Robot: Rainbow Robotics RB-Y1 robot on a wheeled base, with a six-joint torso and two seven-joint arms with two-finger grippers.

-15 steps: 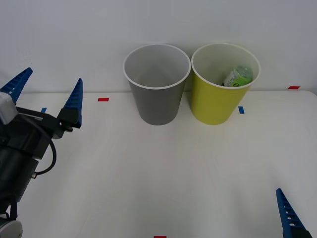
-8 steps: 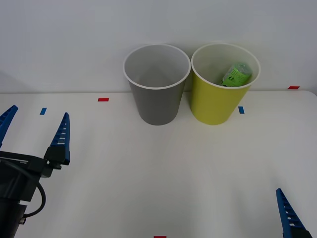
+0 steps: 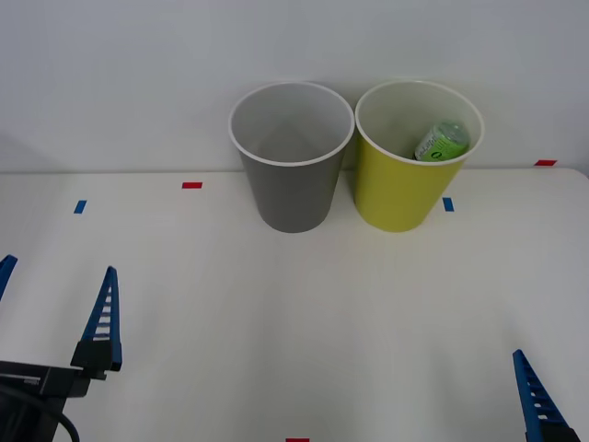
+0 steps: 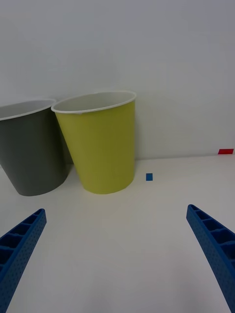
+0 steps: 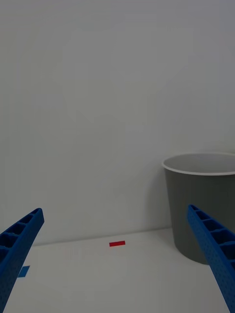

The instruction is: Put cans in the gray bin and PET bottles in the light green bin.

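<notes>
The PET bottle (image 3: 443, 141) leans tilted inside the light green bin (image 3: 401, 198), its long axis slanting up toward the back rim. The gray bin (image 3: 293, 193) touches it. Both stand far ahead of the left gripper (image 3: 53, 304) and right gripper (image 4: 117, 254), fingers spread wide over the worktop (image 3: 304, 322).

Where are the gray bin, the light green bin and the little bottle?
gray bin (image 3: 293, 198), front view, outer wall.
light green bin (image 3: 396, 198), front view, outer wall.
PET bottle (image 3: 442, 141), front view, green label, inside the light green bin.

A white table (image 3: 304, 313) carries two bins side by side at its far edge — gray bin (image 3: 292, 184) left, light green bin (image 3: 403, 189) right — among small red and blue tape marks (image 3: 191, 185).
</notes>
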